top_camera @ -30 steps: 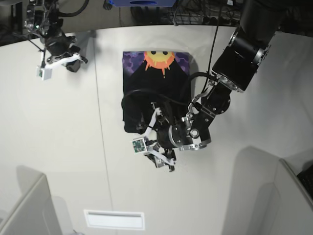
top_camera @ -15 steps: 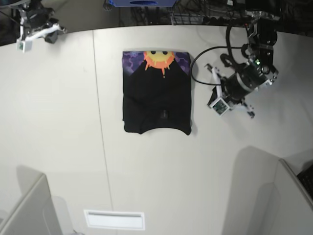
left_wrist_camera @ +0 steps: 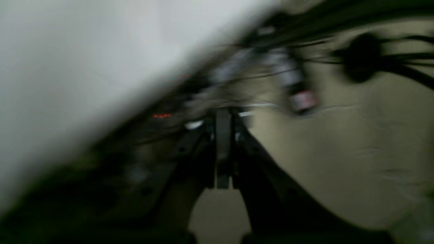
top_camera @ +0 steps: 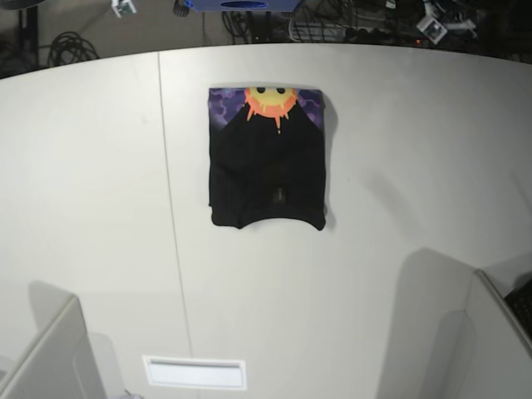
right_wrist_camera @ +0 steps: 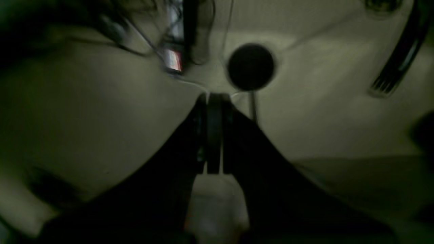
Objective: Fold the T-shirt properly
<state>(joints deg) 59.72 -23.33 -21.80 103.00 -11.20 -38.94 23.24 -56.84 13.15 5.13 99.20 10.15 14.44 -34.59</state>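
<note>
The T-shirt [top_camera: 266, 162] lies folded into a black rectangle in the middle of the white table [top_camera: 391, 158]. The orange sun face and purple print show along its far edge, and a curved hem lies at the near edge. Neither gripper touches it. Both arms are drawn back beyond the table's far edge, where only small pale parts show in the base view. In the blurred left wrist view, my left gripper [left_wrist_camera: 223, 113] is shut on nothing, over the floor beside the table edge. My right gripper [right_wrist_camera: 213, 98] is shut and empty above a dim floor.
A seam [top_camera: 170, 208] runs down the table to the left of the shirt. Grey dividers stand at the near left [top_camera: 50, 357] and near right [top_camera: 465, 332]. A white slot plate [top_camera: 195, 372] sits near the front edge. Cables [top_camera: 332, 21] lie past the far edge.
The left arm let go of the shirt's near edge, shut its gripper and swung back off the table at the far right. The right arm withdrew at the far left. The shirt lies still.
</note>
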